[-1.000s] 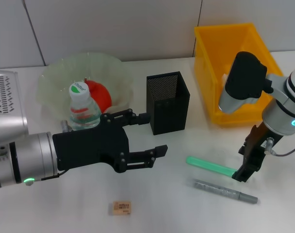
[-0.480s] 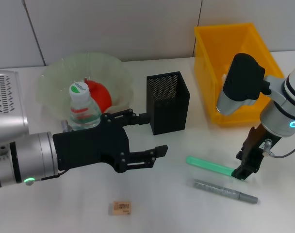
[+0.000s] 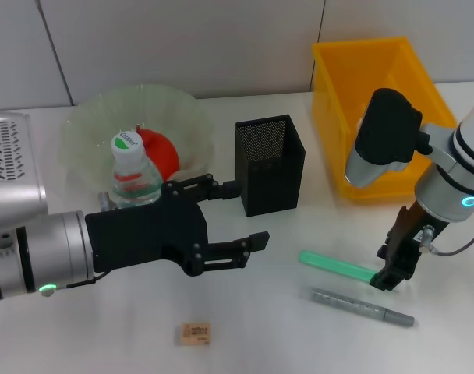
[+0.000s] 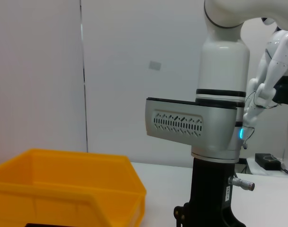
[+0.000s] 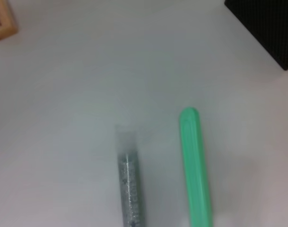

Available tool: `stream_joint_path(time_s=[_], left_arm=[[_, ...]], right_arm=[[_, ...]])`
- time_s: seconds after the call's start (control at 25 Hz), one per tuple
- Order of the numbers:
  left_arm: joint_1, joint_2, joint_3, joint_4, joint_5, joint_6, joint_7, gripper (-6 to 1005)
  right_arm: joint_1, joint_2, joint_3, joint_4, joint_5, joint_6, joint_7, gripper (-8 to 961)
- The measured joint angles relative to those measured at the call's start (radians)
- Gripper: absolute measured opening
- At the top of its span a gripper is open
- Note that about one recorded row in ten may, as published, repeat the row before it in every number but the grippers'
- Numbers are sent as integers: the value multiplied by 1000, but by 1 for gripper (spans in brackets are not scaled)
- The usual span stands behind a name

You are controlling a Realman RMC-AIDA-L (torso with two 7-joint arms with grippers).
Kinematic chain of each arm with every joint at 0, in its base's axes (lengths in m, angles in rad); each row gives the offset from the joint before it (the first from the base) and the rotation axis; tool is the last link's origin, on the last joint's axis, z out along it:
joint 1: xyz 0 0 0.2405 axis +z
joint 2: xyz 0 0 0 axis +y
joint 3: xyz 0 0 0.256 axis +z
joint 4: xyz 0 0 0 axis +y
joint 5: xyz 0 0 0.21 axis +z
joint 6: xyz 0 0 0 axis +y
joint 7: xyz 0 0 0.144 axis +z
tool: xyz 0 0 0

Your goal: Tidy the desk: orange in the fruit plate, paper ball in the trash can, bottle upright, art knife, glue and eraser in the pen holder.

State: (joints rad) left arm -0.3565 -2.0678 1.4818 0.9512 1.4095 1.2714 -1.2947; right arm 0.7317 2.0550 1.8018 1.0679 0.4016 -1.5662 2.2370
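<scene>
Right tool (image 3: 390, 274) down at one end of the slim green plastic art knife (image 3: 337, 267) lying on the white counter (image 3: 284, 327); grip unclear, cannot tell. Left tool (image 3: 241, 218) spread wide, empty, beside the black mesh pen holder (image 3: 269, 164).

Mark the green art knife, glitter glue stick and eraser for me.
green art knife (image 3: 337, 267): head view, mid-handle.
glitter glue stick (image 3: 362, 307): head view, middle of the tube.
eraser (image 3: 196, 333): head view, centre of its top face.
</scene>
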Motion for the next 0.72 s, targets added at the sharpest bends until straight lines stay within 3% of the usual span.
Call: stream_joint_path(time_s=[0.72], left_arm=[[-6, 0, -10, 0, 0, -3, 0, 797]], right_arm=[[4, 7, -12, -21, -10, 11, 2, 359]])
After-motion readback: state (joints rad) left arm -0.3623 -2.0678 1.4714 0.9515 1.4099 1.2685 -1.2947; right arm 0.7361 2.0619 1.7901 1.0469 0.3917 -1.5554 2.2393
